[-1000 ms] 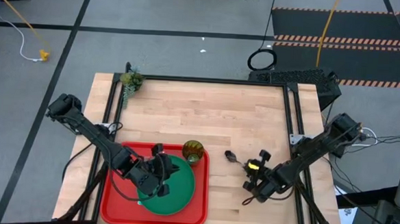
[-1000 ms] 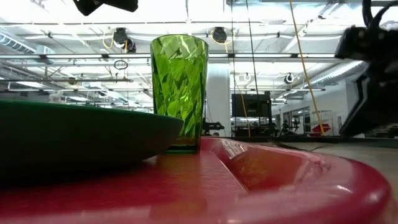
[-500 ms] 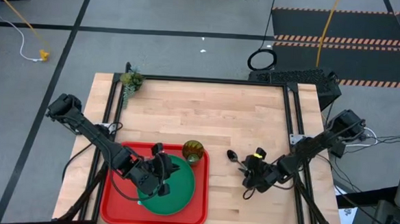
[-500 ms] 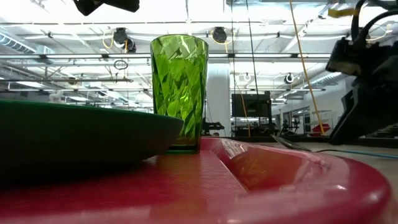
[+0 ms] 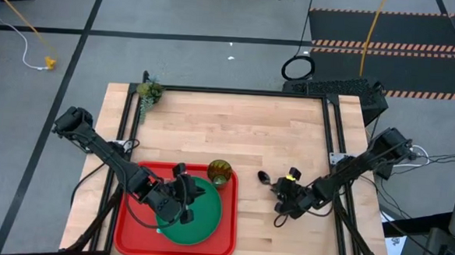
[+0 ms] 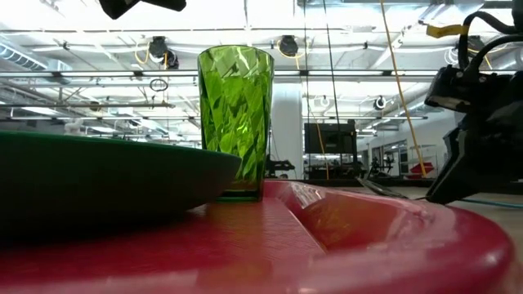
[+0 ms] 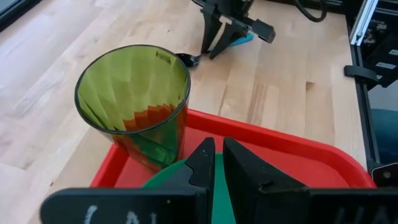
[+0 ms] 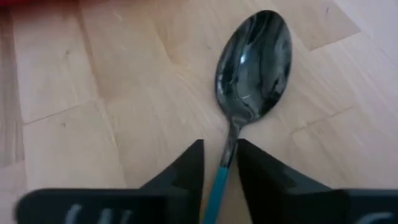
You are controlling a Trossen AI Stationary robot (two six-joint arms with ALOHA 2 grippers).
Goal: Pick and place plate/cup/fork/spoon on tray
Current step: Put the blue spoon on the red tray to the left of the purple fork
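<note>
The right gripper [image 8: 219,163] is closing around the spoon's handle, on the table [image 5: 243,124] beside the tray [image 5: 129,216]; the left gripper [image 7: 216,163] is closed above the plate [image 5: 206,212].

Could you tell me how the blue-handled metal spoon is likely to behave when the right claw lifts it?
The blue-handled spoon with a dark shiny metal bowl looks stiff. Its glossy bowl suggests slipperiness. Gripped by the slim handle between the right claw fingers, it may pivot bowl-down.

Bare tabletop [image 5: 235,128] is left open beyond the tray [image 5: 128,230]. The tray's inner side is blocked by the cup [image 5: 220,172], with the spoon [image 5: 262,178] lying just beyond it.
</note>
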